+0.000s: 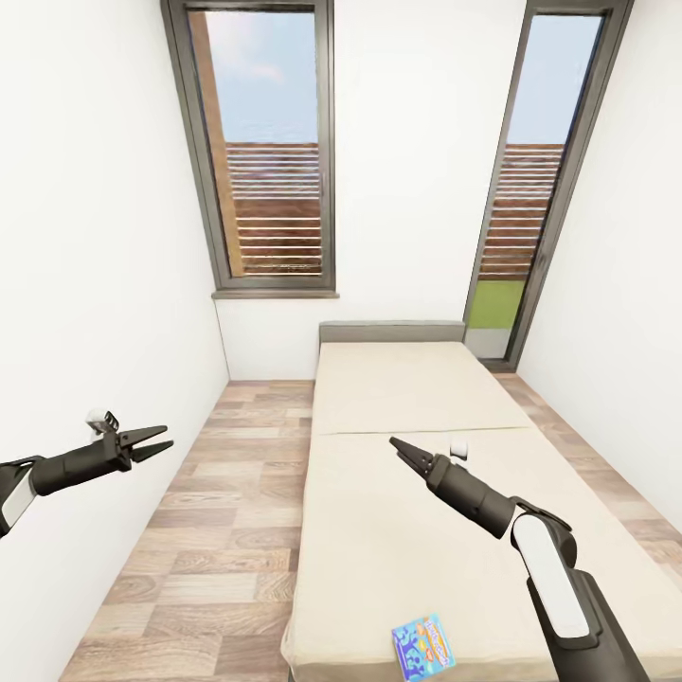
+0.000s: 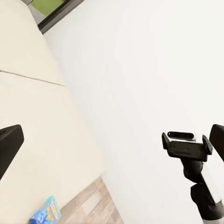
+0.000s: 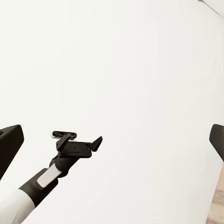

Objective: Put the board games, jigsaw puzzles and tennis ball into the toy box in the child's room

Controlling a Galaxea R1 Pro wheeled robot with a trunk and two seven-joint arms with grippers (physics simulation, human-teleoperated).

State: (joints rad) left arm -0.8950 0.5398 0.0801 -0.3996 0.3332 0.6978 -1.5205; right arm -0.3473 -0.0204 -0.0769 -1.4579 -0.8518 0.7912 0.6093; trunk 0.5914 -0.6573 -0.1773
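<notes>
Bed point(image 1: 417, 493) fills the middle of our head view, its beige mattress running from the near edge up to a grey headboard point(image 1: 391, 332) under the far wall. One small blue game point(image 1: 423, 646) lies flat on the mattress at the near end, close to the bed's left edge; in our left wrist view the same game point(image 2: 46, 212) sits by the mattress corner, next to plank floor point(image 1: 218, 511).

Our left gripper point(image 1: 156, 442) hangs over the floor to the left of the bed, fingers spread and holding nothing. Our right gripper point(image 1: 398, 444) is out over the middle of the mattress, well up the bed from the game; its tips look drawn close together in the head view, yet in the right wrist view its two fingers point(image 3: 10, 142) stand wide apart, so we cannot tell its state.

Two tall dark-framed windows point(image 1: 270, 152) stand in the far wall.
</notes>
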